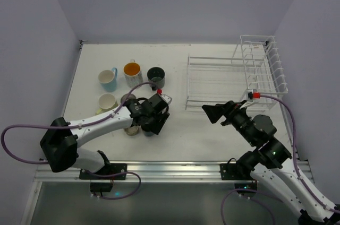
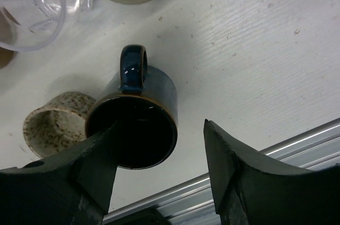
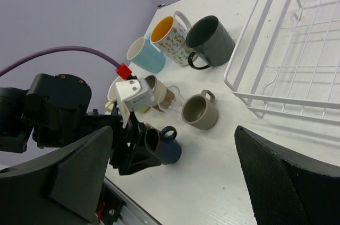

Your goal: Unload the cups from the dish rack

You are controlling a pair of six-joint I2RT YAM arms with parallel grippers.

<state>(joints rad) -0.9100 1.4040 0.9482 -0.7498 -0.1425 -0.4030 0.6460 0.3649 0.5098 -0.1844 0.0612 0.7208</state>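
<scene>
At lower centre the navy mug (image 2: 151, 92) is stood upright on the table (image 2: 255, 50) inside the parted left gripper (image 2: 159, 129), apparently to be left there; the right gripper (image 1: 214, 113) is held wide, empty.

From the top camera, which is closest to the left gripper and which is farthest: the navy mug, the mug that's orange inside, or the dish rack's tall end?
1. The navy mug: right between the left gripper fingers, near the front edge.
2. The orange-inside mug: back left of the table.
3. The dish rack tall end: far right corner.
</scene>
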